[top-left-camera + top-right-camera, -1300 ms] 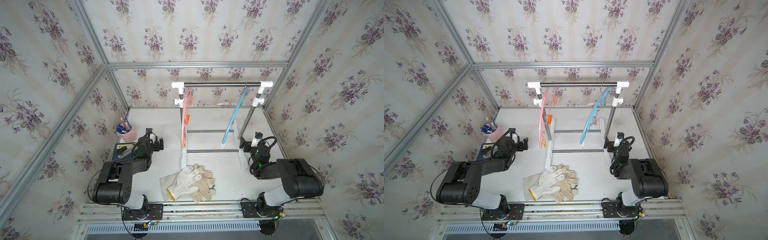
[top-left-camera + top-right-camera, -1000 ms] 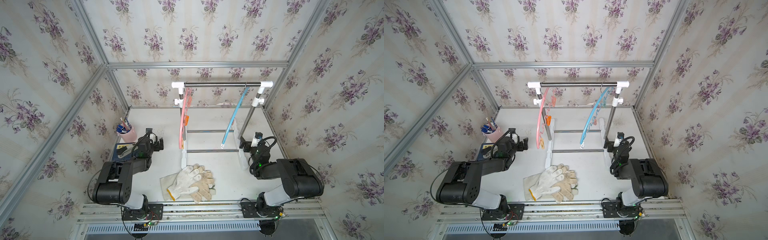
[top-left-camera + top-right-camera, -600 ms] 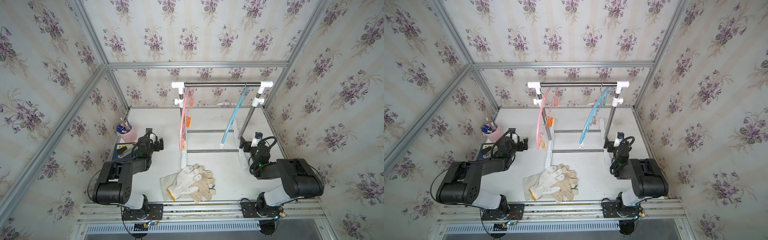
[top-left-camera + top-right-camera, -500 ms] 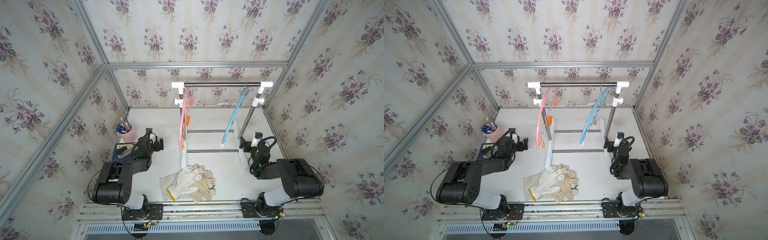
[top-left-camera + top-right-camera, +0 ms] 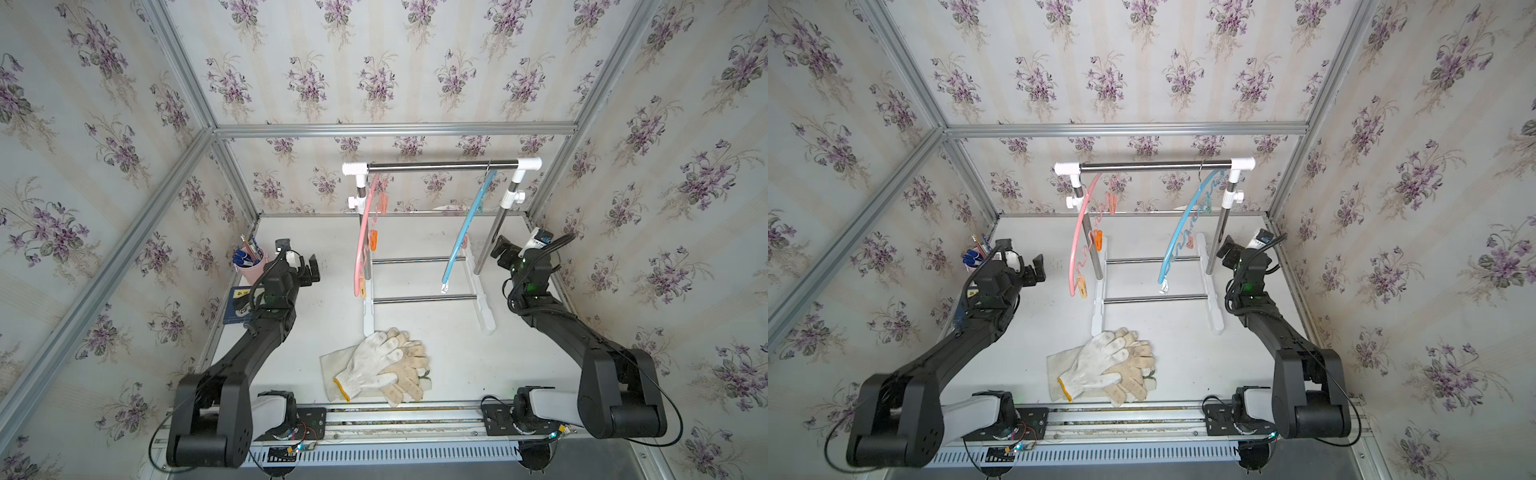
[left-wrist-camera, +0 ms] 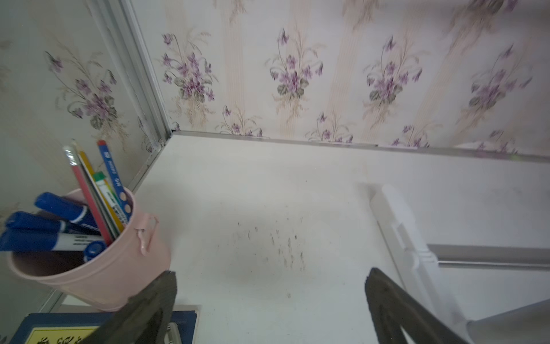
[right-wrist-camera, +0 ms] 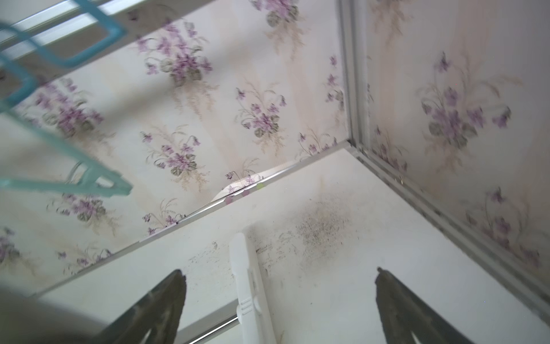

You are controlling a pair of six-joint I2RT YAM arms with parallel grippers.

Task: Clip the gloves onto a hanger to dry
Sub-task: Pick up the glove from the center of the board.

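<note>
Top views: pink hanger (image 5: 362,237) sways, gloves (image 5: 380,365) wait

The pink hanger has shifted, swinging slightly on the rail (image 5: 440,167); both arms have risen. The left gripper (image 6: 270,272) and right gripper (image 7: 279,271) stand wide and empty. The gloves lie heaped before the rack (image 5: 368,307), well apart from both, so clipping seems not begun.
</note>
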